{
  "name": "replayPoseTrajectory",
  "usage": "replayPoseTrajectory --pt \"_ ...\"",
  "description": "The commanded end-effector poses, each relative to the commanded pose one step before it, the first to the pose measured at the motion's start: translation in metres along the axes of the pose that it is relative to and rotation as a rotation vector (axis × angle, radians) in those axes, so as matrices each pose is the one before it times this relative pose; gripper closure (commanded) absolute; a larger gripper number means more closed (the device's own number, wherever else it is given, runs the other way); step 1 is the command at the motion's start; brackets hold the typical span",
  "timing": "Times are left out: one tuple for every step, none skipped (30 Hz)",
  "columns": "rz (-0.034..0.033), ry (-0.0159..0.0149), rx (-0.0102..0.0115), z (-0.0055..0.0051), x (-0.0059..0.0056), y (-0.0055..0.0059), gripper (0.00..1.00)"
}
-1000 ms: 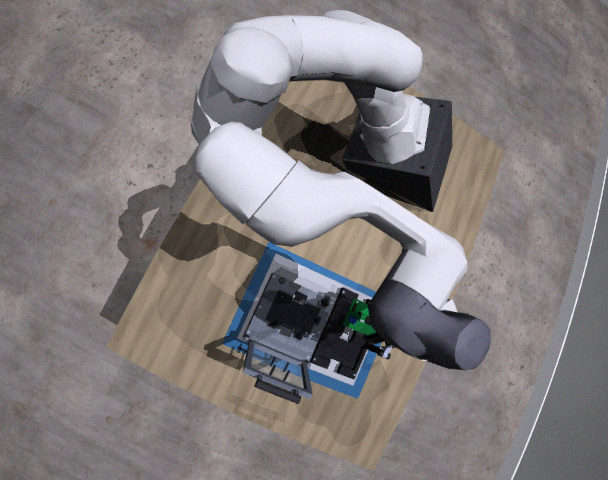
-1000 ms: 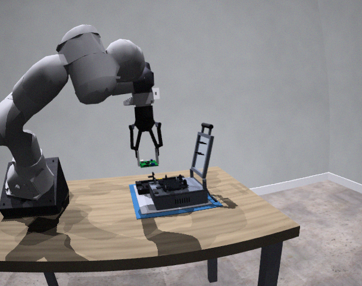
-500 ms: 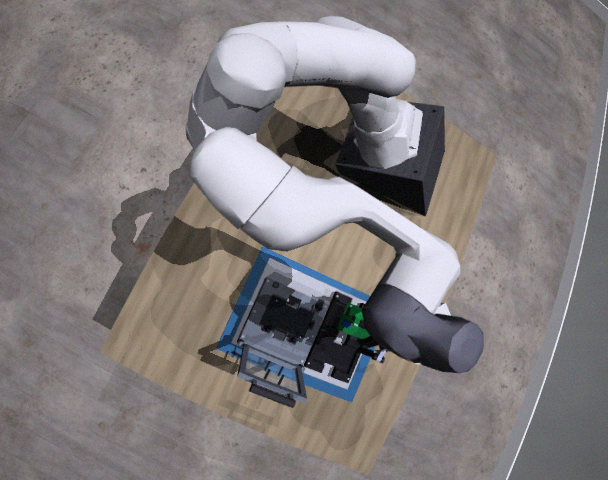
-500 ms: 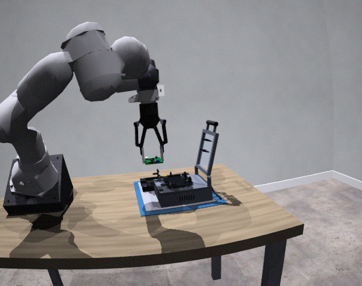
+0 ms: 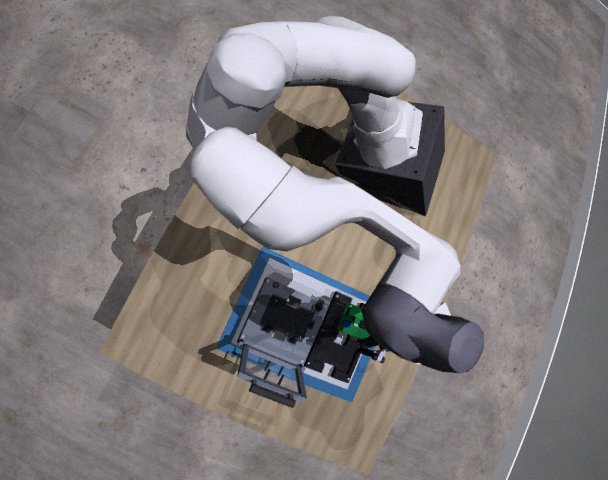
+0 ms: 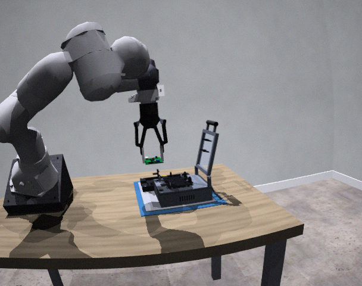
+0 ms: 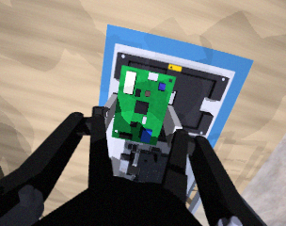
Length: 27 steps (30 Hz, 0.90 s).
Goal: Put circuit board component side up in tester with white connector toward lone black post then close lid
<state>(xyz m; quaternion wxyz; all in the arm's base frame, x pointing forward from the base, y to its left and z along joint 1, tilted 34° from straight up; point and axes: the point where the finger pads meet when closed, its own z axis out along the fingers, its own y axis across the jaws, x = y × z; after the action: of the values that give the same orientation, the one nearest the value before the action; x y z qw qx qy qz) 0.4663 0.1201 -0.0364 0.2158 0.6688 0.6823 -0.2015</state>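
My gripper (image 6: 152,157) (image 7: 140,108) is shut on the green circuit board (image 5: 357,329) (image 6: 158,161) (image 7: 153,101), gripping its two long edges. The board hangs roughly level in the air above the black tray (image 5: 335,356) (image 7: 197,74), component side up. Its long white connector (image 7: 130,82) is at the top left corner in the wrist view. The grey tester (image 5: 257,330) (image 6: 183,199) sits beside the tray with its lid (image 6: 214,154) standing open. Several black posts rise from the tester; I cannot tell which stands alone. The two pins are too small to make out.
A blue-bordered mat (image 5: 351,395) (image 6: 136,200) (image 7: 181,51) lies under the tester and tray. The raised lid and its black handle (image 5: 272,395) (image 6: 212,123) rise at the tester's side away from the robot base (image 5: 384,188) (image 6: 36,206).
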Motion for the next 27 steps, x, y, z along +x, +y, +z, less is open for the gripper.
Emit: replayPoseTrajectory --pt "-0.00332 -0.00093 -0.00018 -0.00154 -0.00163 0.00094 0.54" --pt "0.00000 0.00000 0.00000 -0.00004 -0.00048 0.00016 0.54" --pt "0.00000 0.00000 0.00000 -0.00005 -0.00057 0.00019 0.54" --pt "0.00000 0.00000 0.00000 -0.00006 -0.00065 0.00022 0.54" --pt "0.00000 0.00000 0.00000 -0.00006 -0.00074 0.00025 0.54" --pt "0.00000 0.00000 0.00000 0.00000 0.00000 0.00000 0.54" --pt "0.00000 0.00000 0.00000 0.00000 0.00000 0.00000 0.54" --pt "0.00000 0.00000 0.00000 -0.00007 -0.00084 0.00028 0.54" --pt "0.00000 0.00000 0.00000 -0.00008 -0.00093 0.00032 0.54" --pt "0.00000 0.00000 0.00000 -0.00009 -0.00103 0.00035 0.54" --pt "0.00000 0.00000 0.00000 -0.00010 -0.00113 0.00038 0.54" --pt "0.00000 0.00000 0.00000 -0.00011 -0.00123 0.00041 0.54" --pt "0.00000 0.00000 0.00000 -0.00012 -0.00134 0.00046 0.54" --pt "0.00000 0.00000 0.00000 -0.00013 -0.00144 0.00049 0.54" --pt "0.00000 0.00000 0.00000 -0.00013 -0.00154 0.00051 0.54" --pt "0.00000 0.00000 0.00000 -0.00015 -0.00164 0.00056 0.54" --pt "0.00000 0.00000 0.00000 -0.00015 -0.00174 0.00059 0.54" --pt "0.00000 0.00000 0.00000 -0.00016 -0.00184 0.00062 0.54" --pt "0.00000 0.00000 0.00000 -0.00017 -0.00195 0.00066 0.54" --pt "0.00000 0.00000 0.00000 -0.00018 -0.00204 0.00068 0.54" --pt "0.00000 0.00000 0.00000 -0.00019 -0.00215 0.00073 0.54" --pt "0.00000 0.00000 0.00000 -0.00020 -0.00224 0.00075 0.54" --pt "0.00000 0.00000 0.00000 0.00000 0.00000 0.00000 0.54" --pt "0.00000 0.00000 0.00000 0.00000 0.00000 0.00000 0.54" --pt "0.00000 0.00000 0.00000 -0.00021 -0.00234 0.00079 0.54" --pt "0.00000 0.00000 0.00000 -0.00021 -0.00242 0.00081 0.54" --pt "0.00000 0.00000 0.00000 -0.00022 -0.00252 0.00086 0.54"
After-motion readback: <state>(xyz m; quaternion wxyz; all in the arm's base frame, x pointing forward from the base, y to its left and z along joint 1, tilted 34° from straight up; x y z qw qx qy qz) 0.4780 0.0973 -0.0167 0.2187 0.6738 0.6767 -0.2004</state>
